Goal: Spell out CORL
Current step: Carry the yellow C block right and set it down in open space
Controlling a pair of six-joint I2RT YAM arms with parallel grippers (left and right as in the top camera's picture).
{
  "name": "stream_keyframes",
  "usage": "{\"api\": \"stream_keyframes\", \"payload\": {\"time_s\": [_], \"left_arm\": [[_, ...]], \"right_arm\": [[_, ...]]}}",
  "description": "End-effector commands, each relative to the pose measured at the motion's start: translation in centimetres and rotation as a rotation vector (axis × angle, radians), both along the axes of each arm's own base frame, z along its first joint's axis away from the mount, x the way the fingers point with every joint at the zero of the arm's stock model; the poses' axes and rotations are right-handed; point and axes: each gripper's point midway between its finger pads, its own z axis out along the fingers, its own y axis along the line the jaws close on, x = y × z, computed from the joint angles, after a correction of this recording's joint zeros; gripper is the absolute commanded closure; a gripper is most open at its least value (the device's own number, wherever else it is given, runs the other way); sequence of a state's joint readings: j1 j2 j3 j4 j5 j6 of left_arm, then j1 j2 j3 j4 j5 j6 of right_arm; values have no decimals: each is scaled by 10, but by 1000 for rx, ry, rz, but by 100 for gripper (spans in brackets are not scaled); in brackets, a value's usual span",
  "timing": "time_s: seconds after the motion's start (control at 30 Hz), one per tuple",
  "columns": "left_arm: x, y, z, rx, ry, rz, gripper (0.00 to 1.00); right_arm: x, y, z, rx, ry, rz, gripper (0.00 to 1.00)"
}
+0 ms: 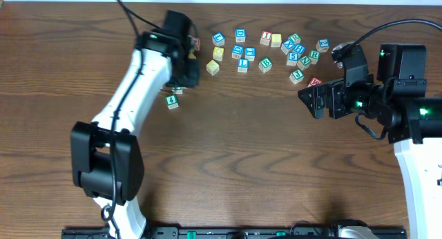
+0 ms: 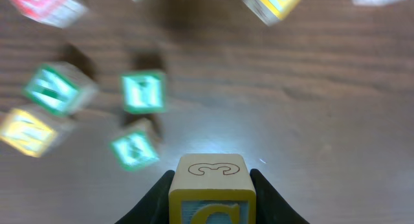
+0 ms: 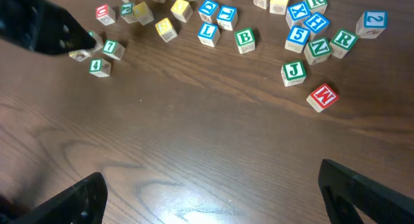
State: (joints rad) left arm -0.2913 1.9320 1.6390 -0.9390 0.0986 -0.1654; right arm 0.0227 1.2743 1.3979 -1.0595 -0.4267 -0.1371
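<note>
My left gripper (image 2: 210, 204) is shut on a wooden cube (image 2: 210, 175) with a yellow C on its near face and a 3 on top. In the overhead view this gripper (image 1: 184, 72) is at the left end of the cube cluster and hides the cube. Two yellow-topped cubes (image 1: 213, 67) (image 1: 218, 54) sit just to its right. The blue L cube (image 1: 242, 64) (image 3: 207, 32) lies next to the green B cube (image 1: 265, 64). A green R cube (image 1: 314, 56) (image 3: 343, 39) sits at the cluster's right. My right gripper (image 1: 314, 101) (image 3: 210, 191) is open and empty over bare table.
Several other letter and number cubes lie scattered along the far side of the wooden table (image 1: 235, 149). A green 4 cube (image 1: 172, 101) lies below the left gripper. A red M cube (image 1: 315, 81) and a green J cube (image 1: 297, 76) are nearest the right gripper.
</note>
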Motion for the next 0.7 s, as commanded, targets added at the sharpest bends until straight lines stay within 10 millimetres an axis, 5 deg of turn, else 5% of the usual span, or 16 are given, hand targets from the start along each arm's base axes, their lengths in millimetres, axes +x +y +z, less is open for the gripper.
{"api": "stream_keyframes", "payload": {"time_s": [0.0, 0.27, 0.67], "left_arm": [[-20, -15, -28, 10, 83, 40, 78], [-33, -41, -54, -8, 81, 54, 78], [-12, -78, -78, -37, -61, 25, 77]], "right_arm": [[-1, 1, 6, 3, -11, 11, 1], [-1, 1, 5, 2, -8, 10, 1], [-1, -2, 4, -10, -7, 2, 1]]}}
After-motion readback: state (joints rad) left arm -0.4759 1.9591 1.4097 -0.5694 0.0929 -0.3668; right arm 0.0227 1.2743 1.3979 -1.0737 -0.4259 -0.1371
